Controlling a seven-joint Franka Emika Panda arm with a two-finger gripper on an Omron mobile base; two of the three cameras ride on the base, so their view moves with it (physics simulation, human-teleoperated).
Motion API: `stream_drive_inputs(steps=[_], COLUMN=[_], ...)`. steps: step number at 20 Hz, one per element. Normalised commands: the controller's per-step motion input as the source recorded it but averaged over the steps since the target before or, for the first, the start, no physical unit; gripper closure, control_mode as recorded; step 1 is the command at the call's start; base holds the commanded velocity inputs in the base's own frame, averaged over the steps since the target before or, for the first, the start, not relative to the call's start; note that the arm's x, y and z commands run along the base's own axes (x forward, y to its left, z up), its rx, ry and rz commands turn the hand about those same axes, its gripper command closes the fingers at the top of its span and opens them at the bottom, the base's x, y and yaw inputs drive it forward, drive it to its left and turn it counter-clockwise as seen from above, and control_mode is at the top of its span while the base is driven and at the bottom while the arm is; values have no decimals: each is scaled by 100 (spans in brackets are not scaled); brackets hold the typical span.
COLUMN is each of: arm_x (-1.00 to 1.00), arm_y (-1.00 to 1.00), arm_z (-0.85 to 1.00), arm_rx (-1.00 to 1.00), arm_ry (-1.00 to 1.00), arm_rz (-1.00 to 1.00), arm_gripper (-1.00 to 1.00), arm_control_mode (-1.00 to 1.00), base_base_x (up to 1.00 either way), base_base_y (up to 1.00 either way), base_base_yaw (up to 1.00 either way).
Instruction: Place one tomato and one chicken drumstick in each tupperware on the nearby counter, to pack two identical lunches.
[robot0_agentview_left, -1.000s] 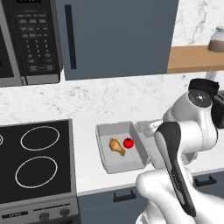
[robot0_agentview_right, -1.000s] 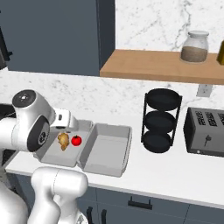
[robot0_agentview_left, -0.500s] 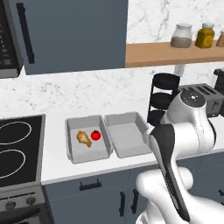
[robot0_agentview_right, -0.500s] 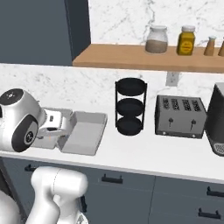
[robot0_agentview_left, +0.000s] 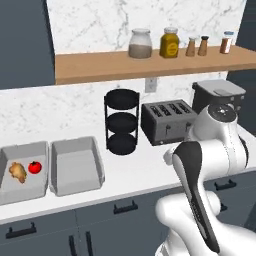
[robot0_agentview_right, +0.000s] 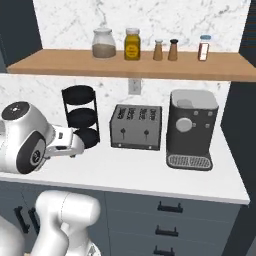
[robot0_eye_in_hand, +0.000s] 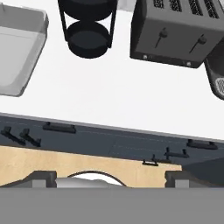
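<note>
White counter (robot0_agentview_left: 135, 172) — tupperware (robot0_agentview_left: 75, 165) well left of open hand (robot0_eye_in_hand: 107, 177).

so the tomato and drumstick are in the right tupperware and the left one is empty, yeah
No, it's the other way round: the left base view shows the tomato and drumstick in the left tupperware, and the right tupperware is empty.

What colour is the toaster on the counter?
Dark grey, almost black; the toaster shows best in the right base view.
</note>
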Motion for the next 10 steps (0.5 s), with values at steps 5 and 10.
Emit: stream_drive_inputs(steps=[5, 10], arm_x=[0, 0], arm_y=[0, 0], arm_z=[0, 0], arm_rx=[0, 0], arm_ry=[0, 0], arm_rz=[0, 0], arm_gripper=[-100, -100], arm_control_mode=[100, 100], base_base_x=[-65, -75], base_base_y=[-100, -97], base_base_yaw=[-7, -6])
